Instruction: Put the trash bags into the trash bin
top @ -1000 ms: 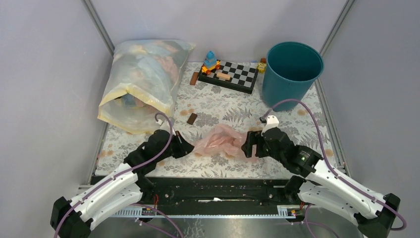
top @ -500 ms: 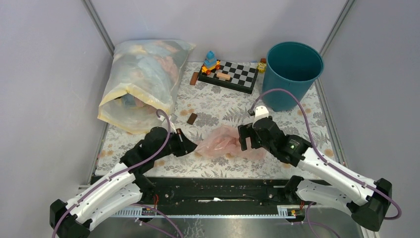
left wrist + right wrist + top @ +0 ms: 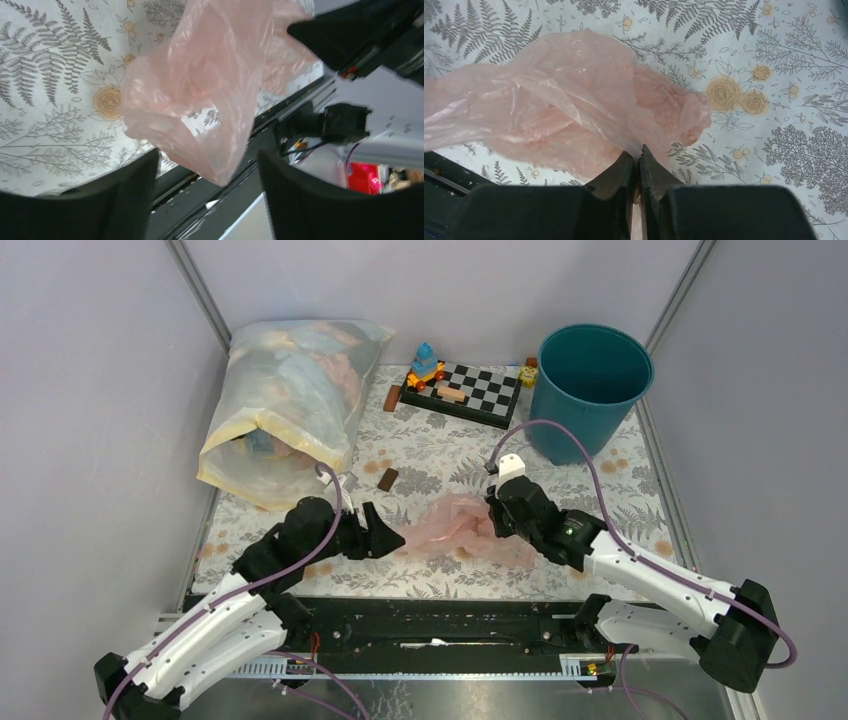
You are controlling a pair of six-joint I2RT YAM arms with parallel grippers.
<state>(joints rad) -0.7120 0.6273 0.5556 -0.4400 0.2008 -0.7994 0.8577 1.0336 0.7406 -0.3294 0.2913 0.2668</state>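
The pale-pink trash bag [image 3: 452, 526] lies crumpled on the fern-patterned cloth between my two grippers. My right gripper [image 3: 493, 519] is shut on the bag's right side; in the right wrist view the jaws [image 3: 639, 152] pinch a fold of the bag [image 3: 574, 100]. At the bag's left end my left gripper [image 3: 386, 538] stands open. In the left wrist view a corner of the bag [image 3: 210, 90] hangs loose between the wide-apart fingers [image 3: 207, 172], touching neither. The teal trash bin [image 3: 588, 390] stands upright at the back right, apart from both grippers.
A large milky-yellow sack [image 3: 290, 410] with coloured contents lies at the back left. A checkered board [image 3: 472, 392] with small toys sits beside the bin. A brown block [image 3: 388, 478] lies behind my left gripper. The black base rail [image 3: 430, 625] runs along the near edge.
My left gripper has opened and let go of the bag. My right gripper has moved left onto the bag and shut on it.
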